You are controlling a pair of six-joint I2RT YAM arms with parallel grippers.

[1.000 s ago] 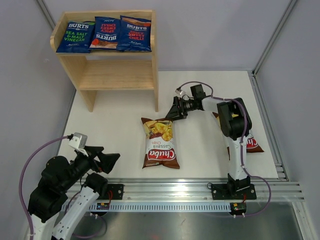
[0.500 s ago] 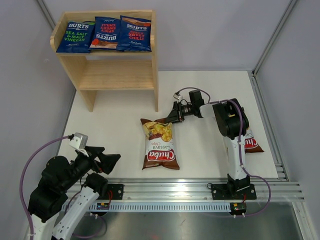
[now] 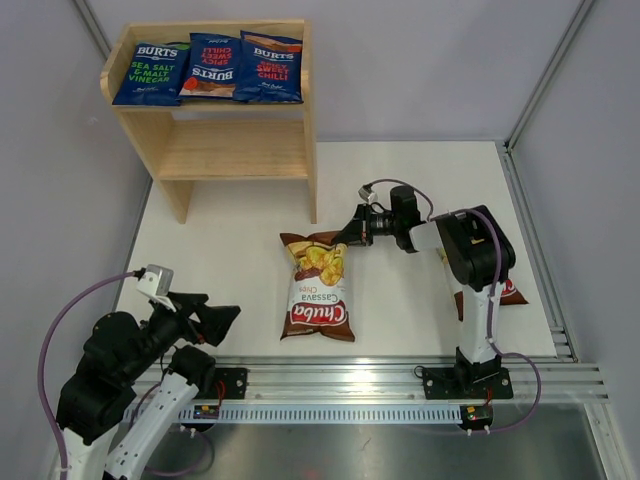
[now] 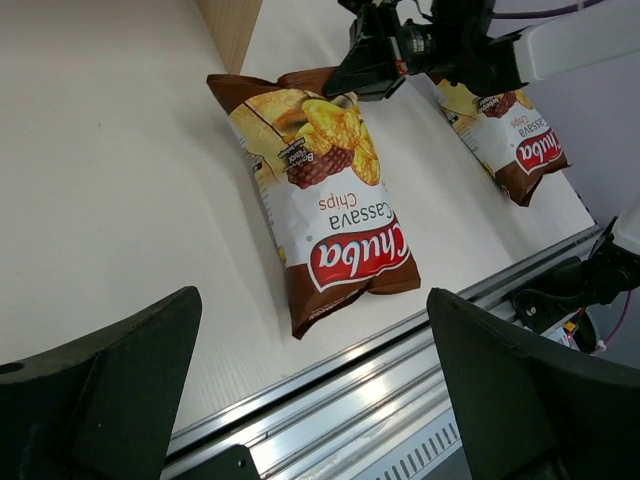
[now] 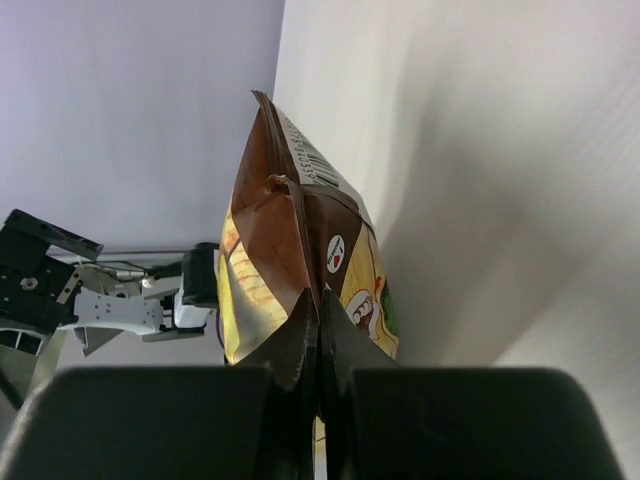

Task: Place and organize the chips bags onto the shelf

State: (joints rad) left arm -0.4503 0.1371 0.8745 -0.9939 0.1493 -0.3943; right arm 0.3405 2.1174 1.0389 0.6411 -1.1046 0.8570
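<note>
Now pinching the top seam of the nearer brown-and-white bag [image 3: 318, 288] with the right gripper [image 3: 352, 231]: pressed together on it, where a second ago spread at that same edge. In the wrist view, squeezing the crimped brown seam thin between both fingers [image 5: 290, 350] and puckering the upper end of the bag. Cannot tell whether lifted off the table [image 3: 230, 250] yet. Also nudged a little since then, swinging the lower end slightly to the left. Otherwise lying flat, label up, just in front of the right side panel of the shelf [image 3: 311, 120].

By judgement, grasp done, with lift and carry to the shelf next. Likely to dangle and swing from so thin a hold on the seam.

Keeping the left gripper [image 3: 222, 308] spread wide, holding nothing, raised near its base and well apart from the bag.

On the shelf, filling the top tier [image 3: 128, 40] side by side with three dark blue bags:
- green-lettered bag [image 3: 150, 72] at the left
- red-lettered bag [image 3: 213, 68] in the middle
- second red-lettered bag [image 3: 270, 66] at the right

Nothing on the lower tier [image 3: 235, 150], so probably room there for both brown-and-white bags. Still waiting on the table at the right, partly hidden behind the right arm: the other brown-and-white bag [image 3: 507, 290].
</note>
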